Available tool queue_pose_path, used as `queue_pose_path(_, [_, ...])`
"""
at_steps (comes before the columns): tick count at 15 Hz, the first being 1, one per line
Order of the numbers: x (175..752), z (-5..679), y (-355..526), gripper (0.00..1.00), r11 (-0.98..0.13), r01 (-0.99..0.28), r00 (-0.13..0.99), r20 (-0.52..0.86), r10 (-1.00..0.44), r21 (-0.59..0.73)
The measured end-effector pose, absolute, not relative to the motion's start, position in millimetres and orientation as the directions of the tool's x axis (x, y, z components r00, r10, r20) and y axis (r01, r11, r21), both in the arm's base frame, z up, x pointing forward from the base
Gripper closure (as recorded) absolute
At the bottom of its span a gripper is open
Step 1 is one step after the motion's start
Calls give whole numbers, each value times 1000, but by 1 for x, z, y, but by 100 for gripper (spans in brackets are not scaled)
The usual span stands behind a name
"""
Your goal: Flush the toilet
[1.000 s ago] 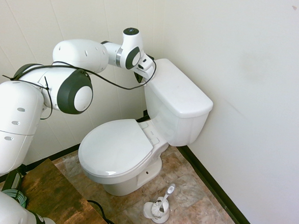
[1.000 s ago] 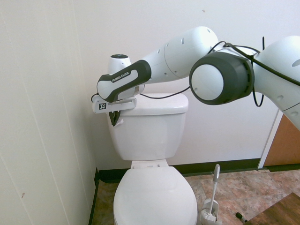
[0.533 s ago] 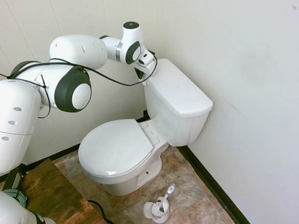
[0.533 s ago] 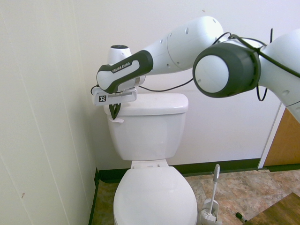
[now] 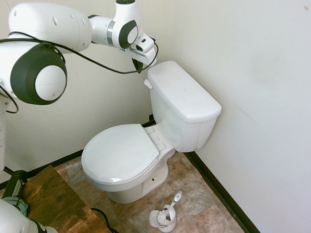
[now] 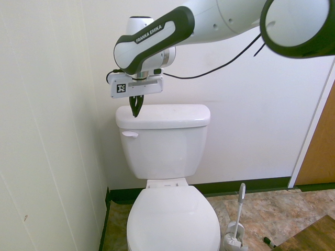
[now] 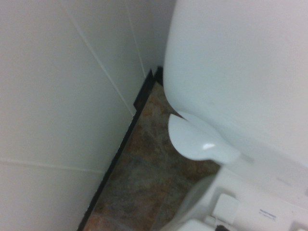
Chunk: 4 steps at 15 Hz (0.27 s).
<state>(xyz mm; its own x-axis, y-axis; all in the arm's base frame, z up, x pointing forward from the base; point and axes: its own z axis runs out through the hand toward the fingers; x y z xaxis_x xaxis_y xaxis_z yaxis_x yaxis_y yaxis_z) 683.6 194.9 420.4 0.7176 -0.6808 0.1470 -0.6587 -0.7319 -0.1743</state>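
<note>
1. The toilet (image 6: pixel 163 151) stands against the back wall (image 6: pixel 251 120), bowl pointing out from it, long axis running tank to seat front.
2. The gripper (image 6: pixel 135 115), fingers together, empty, hangs apart from the flush lever (image 6: pixel 130 134).
3. Likely pressing or clearing step; if unflushed, lower 1 fingertip onto the lever, push down.

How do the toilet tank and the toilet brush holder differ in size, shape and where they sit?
The toilet tank is far larger than the toilet brush holder. The tank is boxy with a flat lid, while the holder is small and rounded, with a brush standing in it. The tank sits behind the bowl, the holder on the floor beside the toilet. Both are white.
</note>
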Motion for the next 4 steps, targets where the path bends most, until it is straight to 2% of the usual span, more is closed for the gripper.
queue_pose_path(4, [644, 423, 169, 100, -714, -682, 701, 140, -700, -156])
